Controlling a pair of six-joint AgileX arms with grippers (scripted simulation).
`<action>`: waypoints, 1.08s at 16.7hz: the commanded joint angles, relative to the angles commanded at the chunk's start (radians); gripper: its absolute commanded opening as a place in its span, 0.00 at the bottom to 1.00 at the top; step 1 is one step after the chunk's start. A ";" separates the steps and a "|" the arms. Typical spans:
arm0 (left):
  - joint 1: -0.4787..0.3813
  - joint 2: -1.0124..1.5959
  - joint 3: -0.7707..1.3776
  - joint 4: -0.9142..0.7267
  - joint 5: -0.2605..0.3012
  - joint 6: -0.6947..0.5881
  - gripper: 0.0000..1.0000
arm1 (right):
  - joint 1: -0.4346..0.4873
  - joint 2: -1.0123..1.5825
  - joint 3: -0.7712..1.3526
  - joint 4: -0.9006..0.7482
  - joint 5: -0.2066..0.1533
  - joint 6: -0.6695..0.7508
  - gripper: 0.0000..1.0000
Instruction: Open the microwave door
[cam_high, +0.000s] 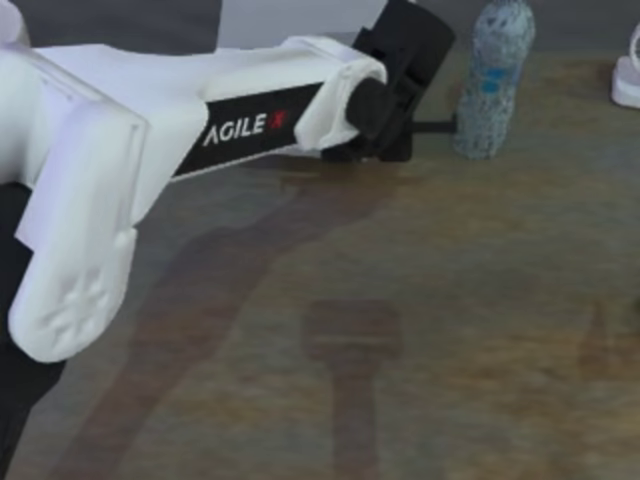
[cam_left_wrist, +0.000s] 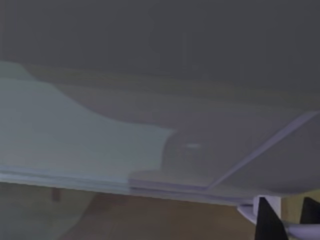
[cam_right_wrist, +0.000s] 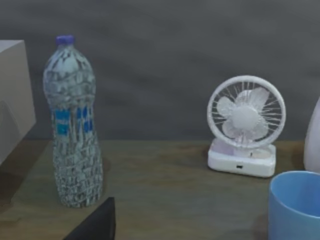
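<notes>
Currently, left jaws: the left gripper (cam_high: 440, 125) reaches across the far part of the table; a thin dark finger (cam_high: 432, 126) juts toward the water bottle (cam_high: 492, 80). Whether the fingers are spread or closed, and whether they hold anything, cannot be told.
Left wrist view: two dark finger tips (cam_left_wrist: 267, 222) show at one corner, with a pale flat panel close in front of them; this is judged to be the microwave door (cam_left_wrist: 100, 135), seen from very near and at a slant. Contact cannot be confirmed.
Task object location: the microwave (cam_right_wrist: 15, 95) stands at the far edge of the table, just beside the water bottle on the top view's left; the left arm (cam_high: 150, 150) covers most of it from above.
Governing relation: the door lies directly before the left jaws, its long axis across their line of reach. The left arm is the nearer one.
Step in hand (judgement): engaging the door edge; the door does not appear swung wide.
Right gripper: parked, out of the top view; a dark part shows at its wrist view's edge. Finger state cannot be told.
Surface: brown wood-grain table (cam_high: 450, 330).
Surroundings: small white fan (cam_right_wrist: 245, 125); blue cup (cam_right_wrist: 295, 205); dark grey wall (cam_right_wrist: 175, 50).
</notes>
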 joint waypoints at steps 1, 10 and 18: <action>0.000 0.000 0.000 0.000 0.000 0.000 0.00 | 0.000 0.000 0.000 0.000 0.000 0.000 1.00; -0.001 -0.024 -0.051 0.030 0.018 0.031 0.00 | 0.000 0.000 0.000 0.000 0.000 0.000 1.00; 0.005 -0.053 -0.093 0.061 0.038 0.057 0.00 | 0.000 0.000 0.000 0.000 0.000 0.000 1.00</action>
